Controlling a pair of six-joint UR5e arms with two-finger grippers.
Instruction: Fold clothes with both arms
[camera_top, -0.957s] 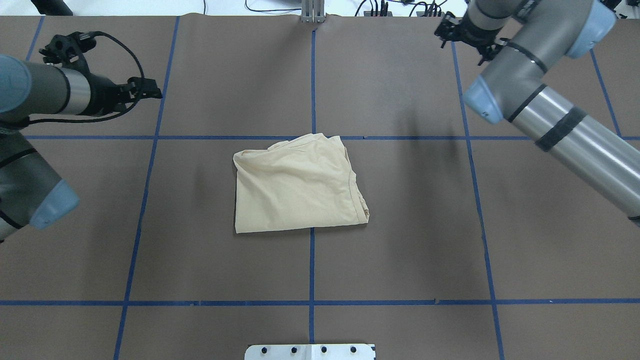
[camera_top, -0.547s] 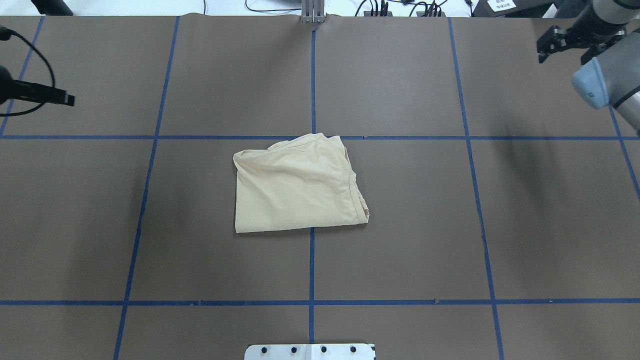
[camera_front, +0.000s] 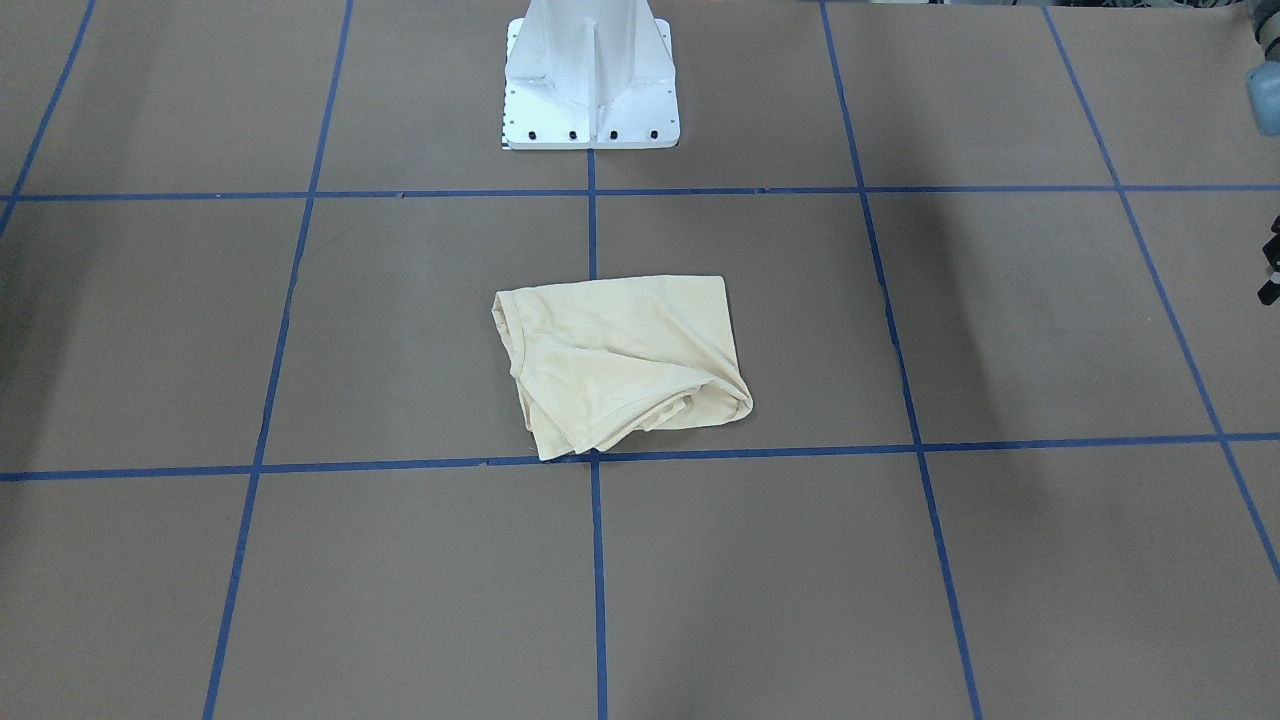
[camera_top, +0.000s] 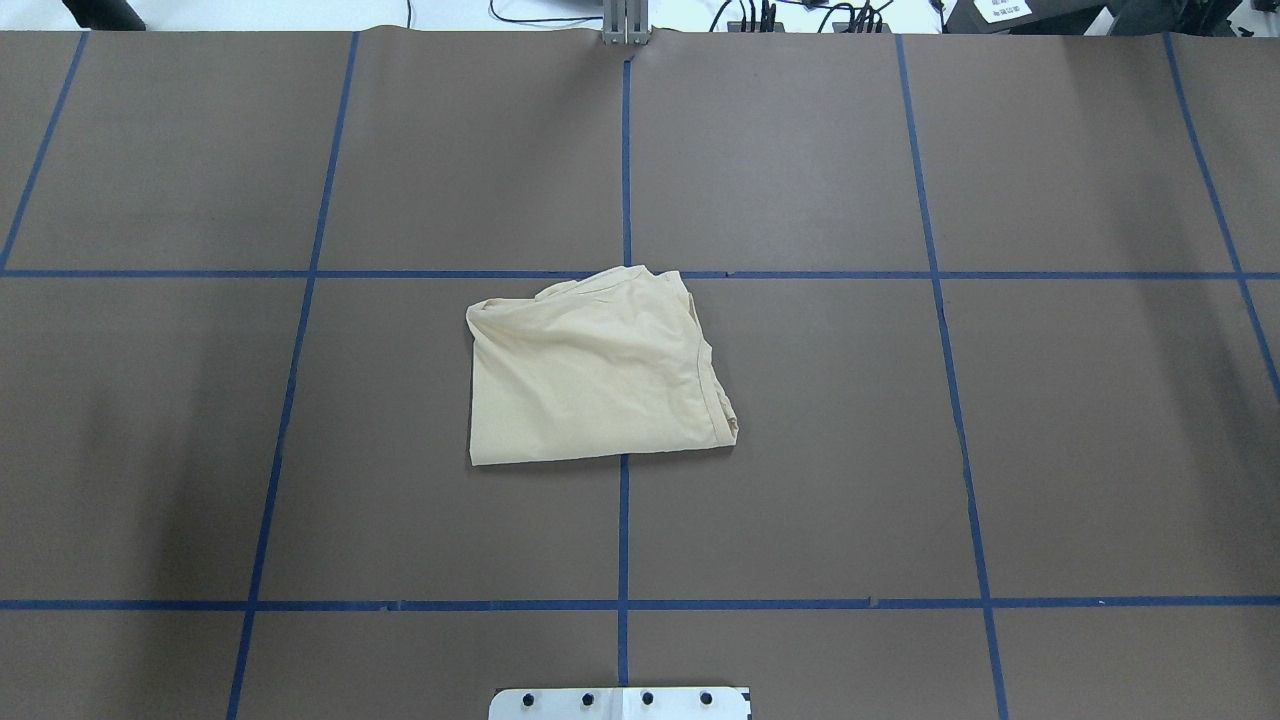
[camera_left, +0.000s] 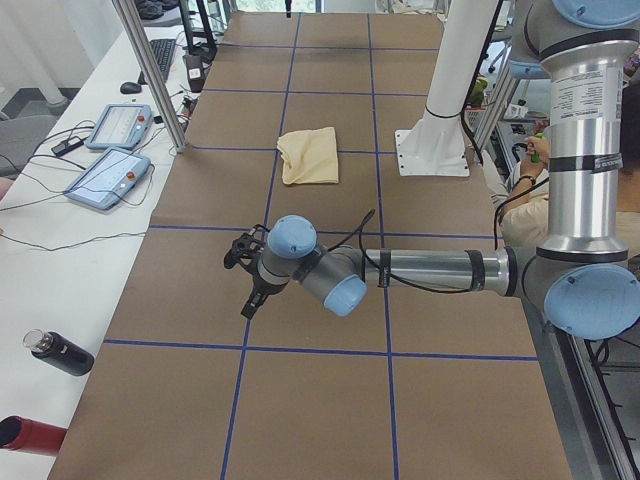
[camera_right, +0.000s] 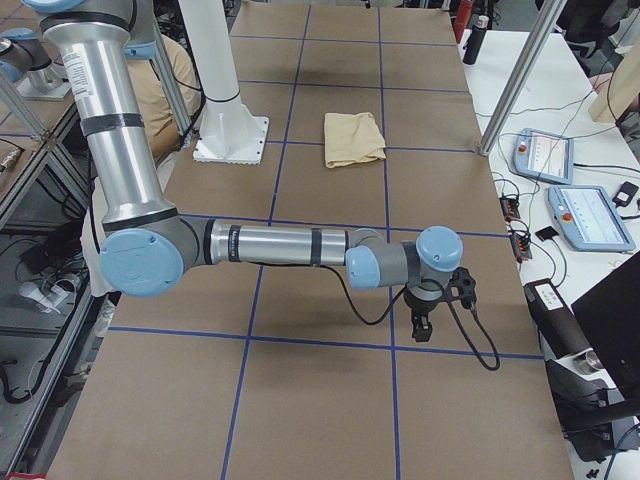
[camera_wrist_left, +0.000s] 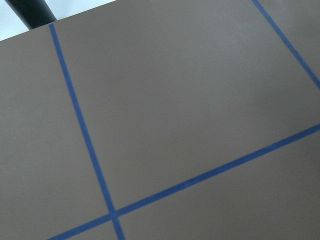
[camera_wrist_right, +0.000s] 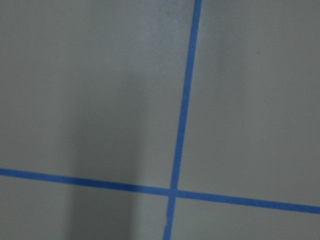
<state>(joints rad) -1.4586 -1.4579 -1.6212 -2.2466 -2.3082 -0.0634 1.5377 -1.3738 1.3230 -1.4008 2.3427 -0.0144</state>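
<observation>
Brown taped table (camera_top: 800, 450), shirt (camera_top: 590, 375) folded compact at centre, untouched. Left gripper (camera_left: 250, 300) and right gripper (camera_right: 421, 328) hang well apart at opposite ends, finger spacing indiscernible; folding is probably finished.

the shirt (camera_top: 590, 375) was thin, soft cloth, matt and lightly creased, with a stitched hem. the table cover (camera_top: 850, 450) looked like brown paper, matt and smooth, marked off with strips of smooth blue tape (camera_top: 624, 530). the pedestal (camera_front: 590, 90) was white painted metal with a faint gloss. the left arm (camera_left: 430, 270) and right arm (camera_right: 280, 245) had smooth, satin silver metal tubes and glossy light blue plastic caps (camera_left: 292, 238).
</observation>
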